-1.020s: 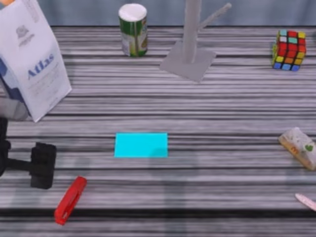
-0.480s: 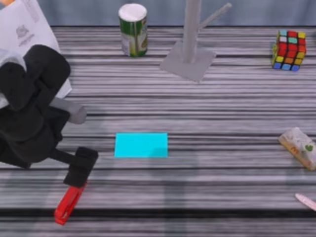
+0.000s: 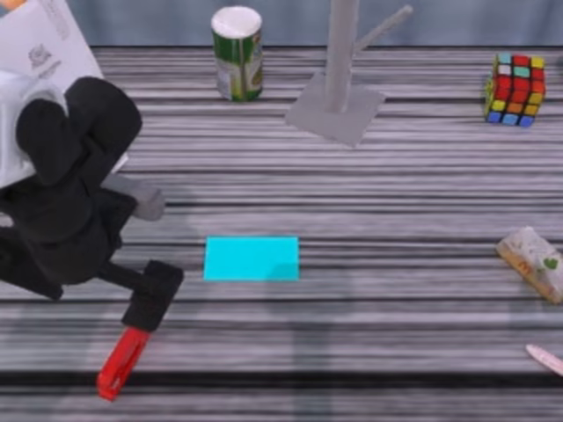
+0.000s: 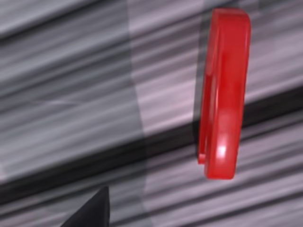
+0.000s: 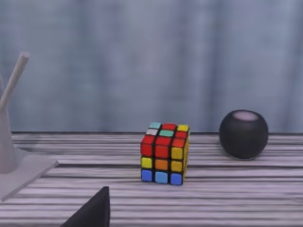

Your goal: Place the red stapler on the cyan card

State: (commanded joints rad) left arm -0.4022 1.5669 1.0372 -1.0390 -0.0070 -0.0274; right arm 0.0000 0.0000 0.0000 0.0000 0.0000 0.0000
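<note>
The big left arm reaches over the table's front left. Left gripper (image 3: 151, 297) sits above the far end of the red stapler (image 3: 121, 362), which lies flat on the table. Can't tell if its fingers are spread. Cyan card (image 3: 252, 258) is nearby to the right, w/ nothing on it. If the grab lands off-centre, the slim stapler could spin or slip away.

The left hand (image 3: 149, 303) has swung in over the red stapler's (image 3: 120, 361) upper end.
</note>
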